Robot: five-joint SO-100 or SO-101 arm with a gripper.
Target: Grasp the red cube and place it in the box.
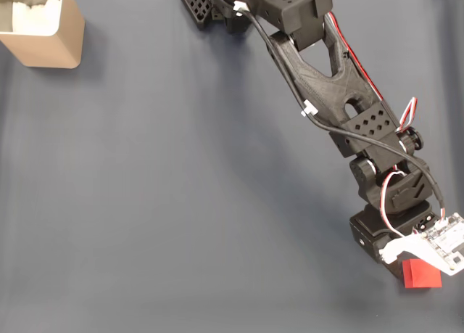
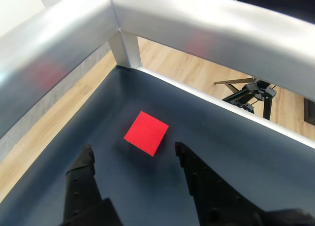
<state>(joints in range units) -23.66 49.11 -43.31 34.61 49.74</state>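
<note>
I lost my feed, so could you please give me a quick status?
Gripper open, empty, poised over the red cube. Cube on mat, ungrasped. Box far corner, path clear.

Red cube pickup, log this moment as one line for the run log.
phase: approach | gripper: open, above mat, cube between and ahead of fingertips | red cube: on mat, ungrasped | box: far corner, cube not inside

A dark navy-grey matte surface [image 1: 159, 202] spans the fixed view, lightly creased, with a pale strip along its top edge. In the wrist view, brushed silver metal rails [image 2: 206, 19] run along its border and meet at a short square upright post [image 2: 125, 48] in the corner. Beyond the rails lies a light wooden plank floor [image 2: 197, 73], where a black tripod stand [image 2: 251, 93] rests.
</note>
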